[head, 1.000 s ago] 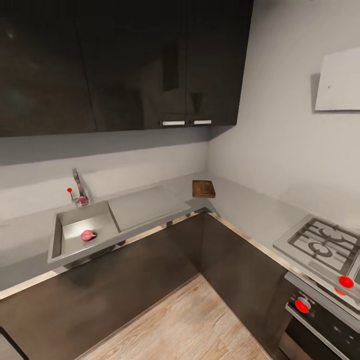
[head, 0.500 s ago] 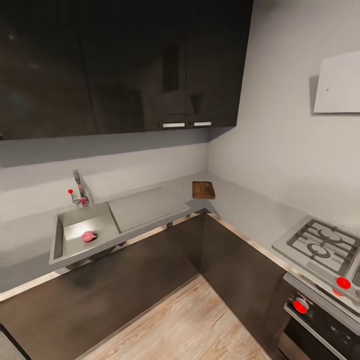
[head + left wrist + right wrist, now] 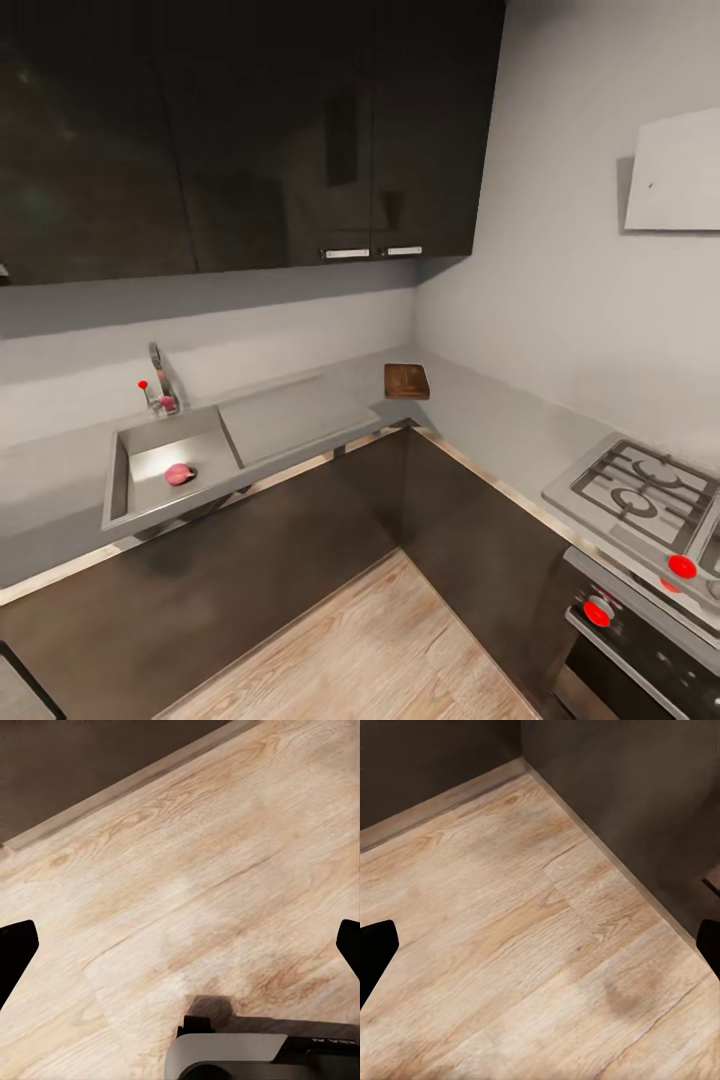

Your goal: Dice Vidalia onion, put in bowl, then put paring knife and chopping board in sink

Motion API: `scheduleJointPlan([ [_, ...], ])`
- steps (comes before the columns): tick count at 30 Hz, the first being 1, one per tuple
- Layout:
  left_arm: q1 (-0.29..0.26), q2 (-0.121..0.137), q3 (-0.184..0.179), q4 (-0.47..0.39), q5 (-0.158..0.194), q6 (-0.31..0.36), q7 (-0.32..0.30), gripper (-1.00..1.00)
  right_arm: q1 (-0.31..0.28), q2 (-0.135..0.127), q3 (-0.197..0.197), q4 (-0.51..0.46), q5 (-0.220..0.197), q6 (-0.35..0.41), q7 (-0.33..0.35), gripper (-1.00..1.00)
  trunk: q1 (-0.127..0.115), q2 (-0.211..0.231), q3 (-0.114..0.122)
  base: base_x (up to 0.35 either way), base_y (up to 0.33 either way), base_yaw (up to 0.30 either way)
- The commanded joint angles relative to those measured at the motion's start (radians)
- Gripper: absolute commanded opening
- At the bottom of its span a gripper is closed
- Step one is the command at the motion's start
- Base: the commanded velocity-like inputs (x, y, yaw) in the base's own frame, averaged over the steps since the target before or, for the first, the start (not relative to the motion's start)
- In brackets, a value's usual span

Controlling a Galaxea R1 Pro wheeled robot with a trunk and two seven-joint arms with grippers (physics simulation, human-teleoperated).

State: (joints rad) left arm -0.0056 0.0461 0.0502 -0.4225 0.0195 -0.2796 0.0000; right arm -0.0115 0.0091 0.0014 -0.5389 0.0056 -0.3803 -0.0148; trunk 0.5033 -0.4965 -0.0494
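In the head view the pinkish Vidalia onion [image 3: 179,474] lies on the floor of the grey steel sink [image 3: 150,441], near its drain and below the chrome tap [image 3: 160,385]. The dark brown chopping board [image 3: 407,381] rests on the grey countertop [image 3: 480,420] in the corner, right of the drainboard [image 3: 290,418]. The paring knife and the bowl are out of view. My left gripper [image 3: 180,952] is open over wooden floor, as is my right gripper [image 3: 540,949]; nothing is between the fingers of either.
Dark wall cabinets [image 3: 250,130] hang above the counter, with dark base cabinets [image 3: 300,540] below it. A gas hob with red knobs [image 3: 640,500] sits at the right. Light wooden floor [image 3: 370,650] fills the corner in front of the cabinets.
The whole head picture has shifted slightly, so the camera has moved a little. The onion, board and sink keep their places relative to each other.
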Motion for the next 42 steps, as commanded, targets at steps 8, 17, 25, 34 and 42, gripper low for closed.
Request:
scheduleJointPlan([
  [8,-0.001,0.001,0.002,-0.002,0.002,-0.003,0.000,1.00,-0.001,0.001,0.000,0.011,0.001,-0.002,-0.001,1.00,-0.030,0.055,0.023,0.000,0.000,0.000],
  [17,-0.001,0.001,0.002,-0.003,0.002,-0.003,0.000,1.00,-0.001,0.000,-0.001,0.016,0.001,-0.003,-0.002,1.00,-0.053,0.097,0.042,0.000,0.000,0.000],
  [25,-0.001,0.001,0.002,-0.002,0.002,-0.003,0.000,1.00,-0.001,0.000,0.000,0.016,0.001,-0.003,-0.002,1.00,-0.053,0.097,0.042,0.000,0.000,0.000],
  [34,-0.001,0.000,0.001,-0.003,0.002,-0.003,0.000,1.00,-0.001,-0.001,0.001,0.015,0.001,-0.003,-0.001,1.00,-0.053,0.097,0.042,0.000,0.000,0.000],
  [42,-0.001,0.000,-0.002,0.001,0.002,-0.065,0.001,1.00,-0.001,0.000,0.000,0.015,0.002,-0.003,-0.001,1.00,-0.053,0.097,0.042,0.000,0.000,0.000],
])
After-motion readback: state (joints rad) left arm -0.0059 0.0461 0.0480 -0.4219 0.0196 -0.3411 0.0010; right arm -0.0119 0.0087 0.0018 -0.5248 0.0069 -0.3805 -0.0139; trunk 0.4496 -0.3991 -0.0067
